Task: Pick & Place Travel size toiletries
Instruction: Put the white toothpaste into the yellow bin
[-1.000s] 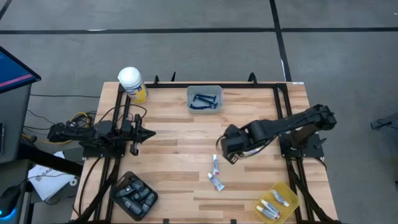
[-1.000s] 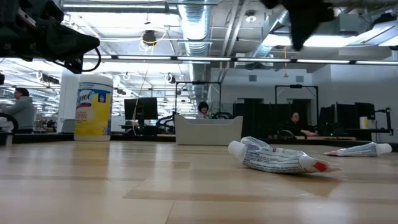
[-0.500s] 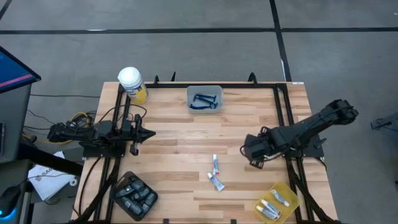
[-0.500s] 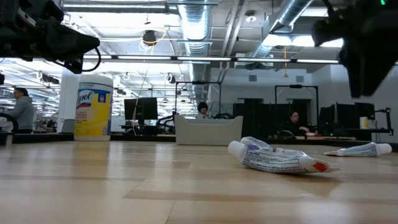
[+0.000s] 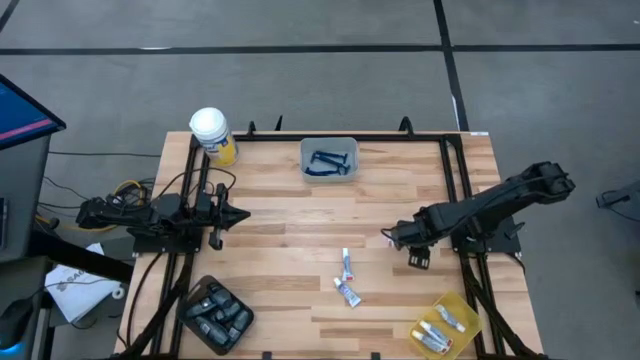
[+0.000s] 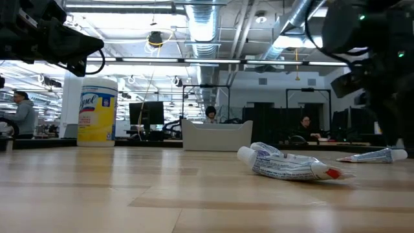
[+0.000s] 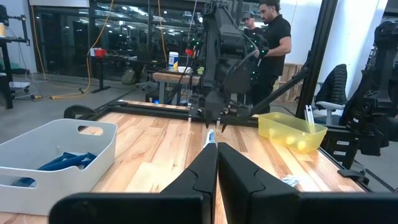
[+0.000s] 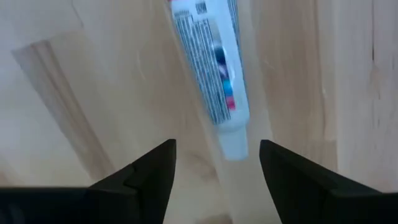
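Having swung from mid-table toward the right edge, the right gripper (image 5: 392,237) now hangs with fingers apart, empty, while two tubes (image 5: 347,279) lie near the table's (image 5: 280,210) middle, unpicked.

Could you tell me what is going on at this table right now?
The right gripper hangs open over the wooden table, a white tube showing between its fingers, not gripped. Two tubes lie loose mid-table; others sit in the yellow tray, razors in the grey bin, dark pods in the black tray. The left gripper waits shut at the left edge.
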